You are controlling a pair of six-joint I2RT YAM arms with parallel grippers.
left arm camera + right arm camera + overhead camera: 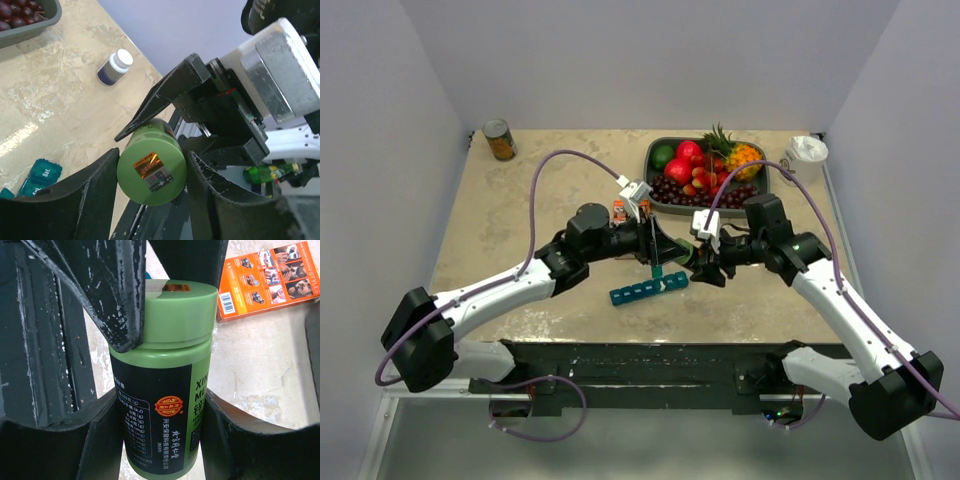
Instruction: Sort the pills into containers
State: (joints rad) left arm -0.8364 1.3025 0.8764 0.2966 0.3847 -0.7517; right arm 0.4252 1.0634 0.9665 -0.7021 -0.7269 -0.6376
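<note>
The left pincer is clamped on the cap of a green bottle. The right pincer is closed around the same bottle's labelled body, so the bottle hangs between them, off the table. It looks like smooth, hard plastic and probably light. The glossy label may slip, so the ribless cap and the bare body are the surest places to hold.

Just below and slightly to the left pincer's side, the teal pill organiser lies flat on the table, touched by neither arm. It is likely stiff, very light and apt to skid when pushed, so pinching it across its narrow width should steady it. Whether its lids are open I cannot tell.

Beyond the pincers are a small white-capped bottle standing upright and an orange box. Farther off are a fruit tray and a can.
</note>
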